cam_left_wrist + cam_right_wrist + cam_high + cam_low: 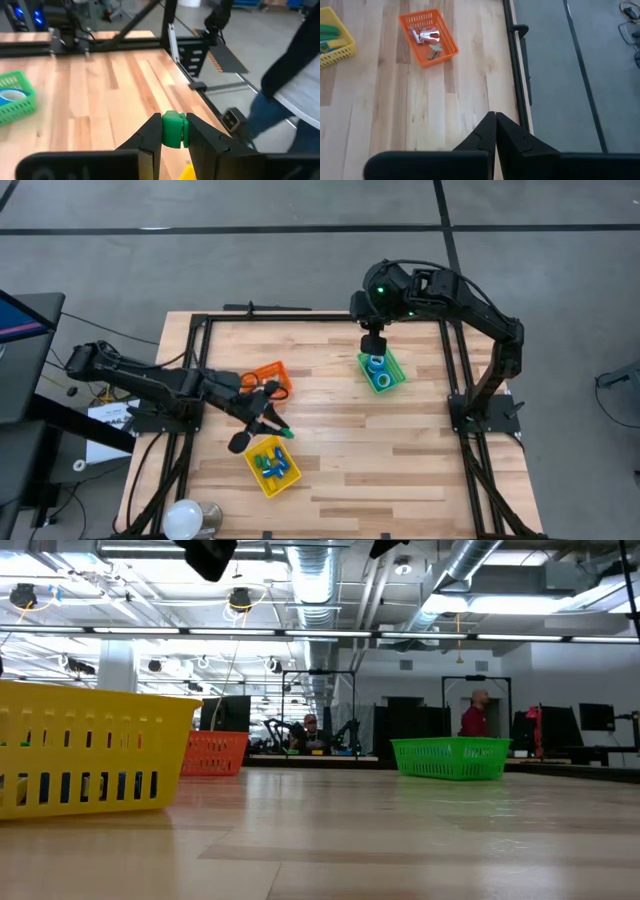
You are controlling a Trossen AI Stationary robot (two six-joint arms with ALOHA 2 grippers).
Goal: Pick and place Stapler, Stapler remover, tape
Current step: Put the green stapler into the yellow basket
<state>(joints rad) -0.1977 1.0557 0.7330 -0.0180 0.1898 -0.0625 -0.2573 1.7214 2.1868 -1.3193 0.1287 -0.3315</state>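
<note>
Beyond the wooden worktop (330, 440) lies an open workshop hall where seated and standing people show far off. Left gripper (173, 131): its fingers (149, 137) pinch a small green oblong piece (173, 130), most likely a stapler, held clear of the surface above the yellow bin (272, 465). That bin already holds blue and green pieces, so the grip appears to serve a sorted drop there. Right gripper (495, 120): fingers pressed together with nothing between them, held up near the table's far edge, to the left of the green bin (381, 371). Two rolls of blue tape (376, 364) are visible inside that bin; a third cannot be confirmed. The closed, empty fingers off to the side of the tape suggest the tape placing is complete or nearly so. Orange bin (428, 36) sits near the left arm and contains small metal pieces, judged to be stapler removers. Each bin evidently takes one kind of item. Release over the yellow bin is the step in hand.
</note>
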